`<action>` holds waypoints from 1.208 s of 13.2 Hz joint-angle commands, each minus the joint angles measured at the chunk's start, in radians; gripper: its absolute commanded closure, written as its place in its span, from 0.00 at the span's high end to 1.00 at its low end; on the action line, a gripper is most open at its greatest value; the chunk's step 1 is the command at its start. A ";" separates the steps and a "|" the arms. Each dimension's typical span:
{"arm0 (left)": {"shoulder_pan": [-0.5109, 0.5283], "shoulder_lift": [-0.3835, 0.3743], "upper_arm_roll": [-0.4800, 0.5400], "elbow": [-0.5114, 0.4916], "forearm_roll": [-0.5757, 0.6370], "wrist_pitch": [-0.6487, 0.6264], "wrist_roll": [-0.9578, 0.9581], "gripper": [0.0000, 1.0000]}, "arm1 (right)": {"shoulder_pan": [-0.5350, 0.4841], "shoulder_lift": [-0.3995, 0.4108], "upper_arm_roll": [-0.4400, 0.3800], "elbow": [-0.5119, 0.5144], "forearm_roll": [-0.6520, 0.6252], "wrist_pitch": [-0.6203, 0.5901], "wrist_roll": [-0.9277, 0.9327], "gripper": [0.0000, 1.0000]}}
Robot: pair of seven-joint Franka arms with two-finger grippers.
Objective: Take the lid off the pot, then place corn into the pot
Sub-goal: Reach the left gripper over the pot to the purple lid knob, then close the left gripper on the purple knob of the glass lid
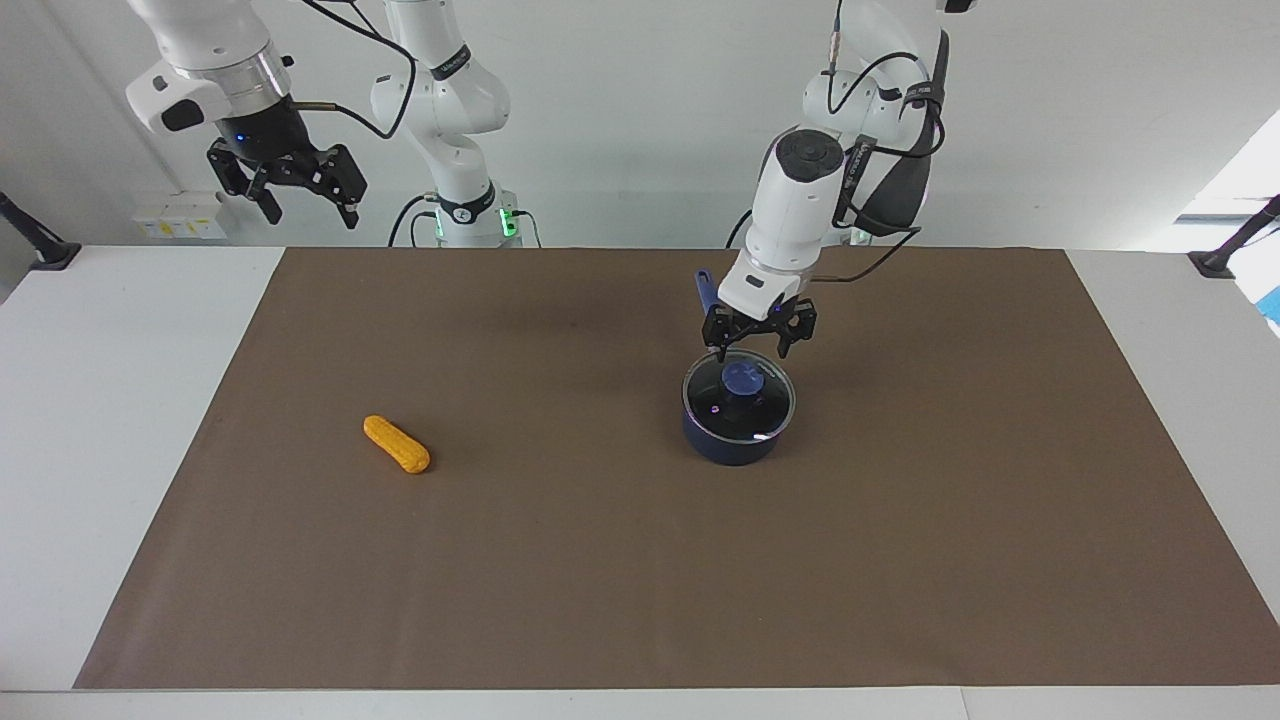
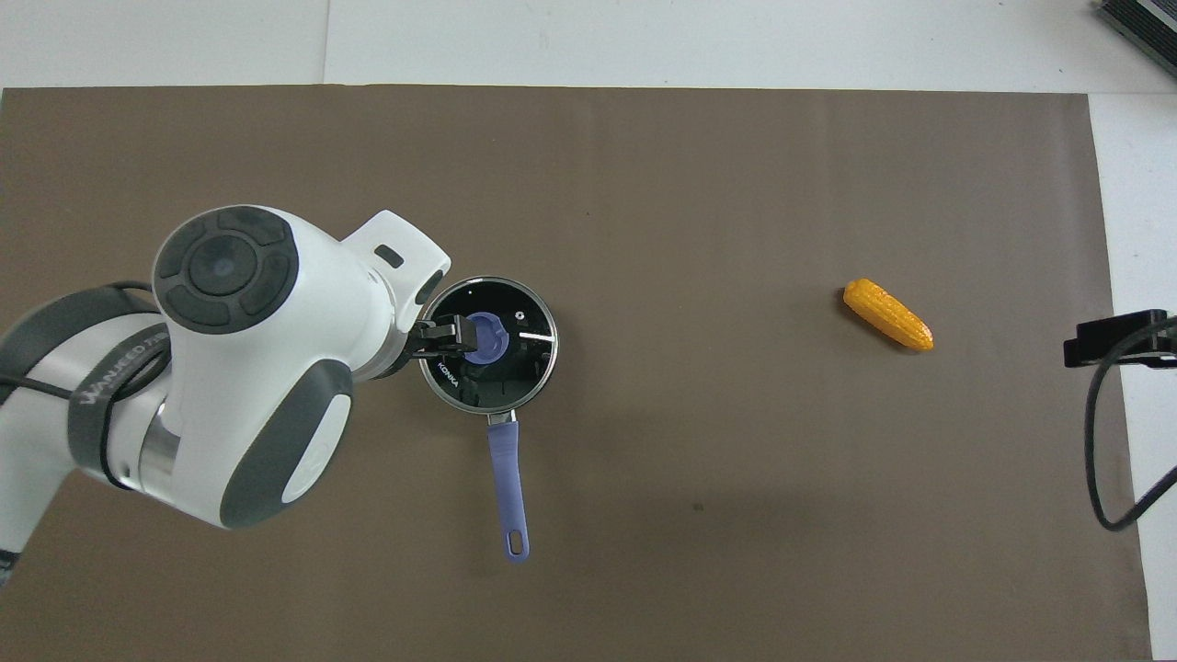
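The left gripper point(image 1: 758, 344) was held open just above the lid point(image 1: 738, 392), its fingers not yet either side of the blue knob point(image 1: 743, 378). The lid was seated on the pot point(image 1: 733, 440) directly below. A centred, straight descent was judged necessary before closing. The corn point(image 1: 396, 444) lay well apart, toward the right arm's end. The right gripper point(image 1: 305, 190) waited raised, open.
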 commanded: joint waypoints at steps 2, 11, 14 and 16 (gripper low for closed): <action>-0.027 0.057 0.015 0.022 0.036 0.028 -0.001 1.00 | -0.013 -0.027 0.002 -0.034 0.018 0.025 -0.029 1.00; -0.021 0.074 0.017 0.046 0.042 0.022 0.008 0.93 | -0.015 -0.027 0.002 -0.034 0.018 0.025 -0.031 1.00; -0.023 0.080 0.015 0.042 0.041 0.033 0.028 0.65 | -0.015 -0.027 0.002 -0.034 0.018 0.024 -0.031 1.00; -0.026 0.080 0.017 0.043 0.042 0.031 0.043 0.16 | -0.015 -0.025 0.001 -0.033 0.018 0.024 -0.031 1.00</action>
